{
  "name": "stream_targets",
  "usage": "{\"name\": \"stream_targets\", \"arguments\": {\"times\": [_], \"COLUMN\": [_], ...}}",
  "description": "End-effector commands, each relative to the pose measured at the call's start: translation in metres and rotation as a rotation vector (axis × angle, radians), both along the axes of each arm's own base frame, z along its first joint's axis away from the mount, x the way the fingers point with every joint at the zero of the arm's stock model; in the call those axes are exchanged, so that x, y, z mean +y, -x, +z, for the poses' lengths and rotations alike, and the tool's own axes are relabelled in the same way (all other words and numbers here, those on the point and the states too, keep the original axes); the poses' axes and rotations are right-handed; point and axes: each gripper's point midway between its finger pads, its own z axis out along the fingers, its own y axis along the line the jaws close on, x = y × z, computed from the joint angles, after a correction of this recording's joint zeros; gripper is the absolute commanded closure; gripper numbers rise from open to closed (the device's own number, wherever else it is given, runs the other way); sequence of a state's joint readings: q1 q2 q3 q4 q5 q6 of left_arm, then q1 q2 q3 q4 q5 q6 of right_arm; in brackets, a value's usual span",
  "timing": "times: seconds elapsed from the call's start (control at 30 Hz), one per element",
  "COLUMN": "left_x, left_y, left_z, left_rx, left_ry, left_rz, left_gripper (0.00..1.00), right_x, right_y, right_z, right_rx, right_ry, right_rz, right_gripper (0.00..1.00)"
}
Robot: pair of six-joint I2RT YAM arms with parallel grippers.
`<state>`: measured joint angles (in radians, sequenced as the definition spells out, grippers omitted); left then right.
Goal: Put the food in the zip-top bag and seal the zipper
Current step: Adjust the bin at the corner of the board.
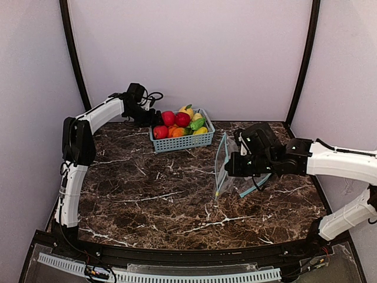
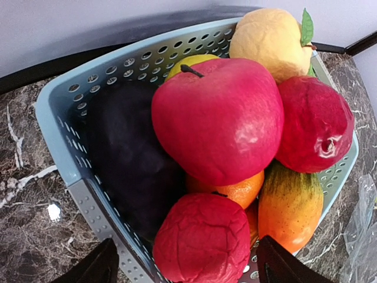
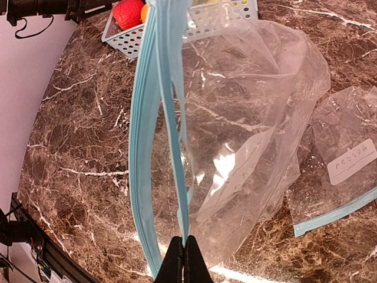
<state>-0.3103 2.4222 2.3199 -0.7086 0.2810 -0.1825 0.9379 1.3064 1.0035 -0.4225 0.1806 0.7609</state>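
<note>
Empty, the zip-top bag (image 3: 247, 118) is held upright over the desk (image 1: 147, 194) by its zipper (image 3: 171, 118), on which the right hand (image 3: 184, 259) is pinched shut. The food (image 2: 218, 124) is heaped in the basket (image 2: 65, 118), with the left hand (image 2: 188, 268) spread apart at its near corner. A finger could be snagged on the basket wall, or a glossy fruit squeezed loose.

no text can be read; the white label (image 3: 352, 162) on the flat spare bag (image 3: 330, 121) shows only blurred marks
</note>
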Motion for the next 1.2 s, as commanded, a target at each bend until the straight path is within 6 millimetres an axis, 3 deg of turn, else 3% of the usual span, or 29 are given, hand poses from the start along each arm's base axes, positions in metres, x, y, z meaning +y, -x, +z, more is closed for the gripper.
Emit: {"name": "stream_targets", "arguments": {"times": [0.0, 0.17, 0.47, 0.7, 0.97, 1.17], "left_x": [0.019, 0.038, 0.03, 0.02, 0.022, 0.023], "left_y": [-0.01, -0.015, -0.018, -0.021, -0.023, -0.022], "left_z": [0.065, 0.046, 0.011, -0.007, -0.011, -0.013], "left_rx": [-0.107, -0.059, 0.006, 0.055, 0.091, 0.122], "left_ry": [0.085, 0.13, 0.207, 0.26, 0.29, 0.316], "left_rz": [0.111, 0.164, 0.153, 0.131, 0.171, 0.186], "left_gripper": [0.23, 0.28, 0.3, 0.48, 0.6, 0.77], "right_x": [-0.002, -0.004, -0.002, -0.003, -0.002, -0.003], "right_y": [0.003, 0.003, 0.003, 0.004, 0.004, 0.005], "right_z": [0.007, 0.01, 0.008, 0.009, 0.01, 0.008], "right_rx": [-0.02, -0.028, -0.022, -0.021, -0.018, -0.016], "right_ry": [-0.029, -0.031, -0.033, -0.041, -0.047, -0.051], "right_rz": [-0.01, -0.014, -0.012, -0.015, -0.013, -0.015], "right_gripper": [1.0, 1.0, 1.0, 1.0, 1.0, 1.0]}}
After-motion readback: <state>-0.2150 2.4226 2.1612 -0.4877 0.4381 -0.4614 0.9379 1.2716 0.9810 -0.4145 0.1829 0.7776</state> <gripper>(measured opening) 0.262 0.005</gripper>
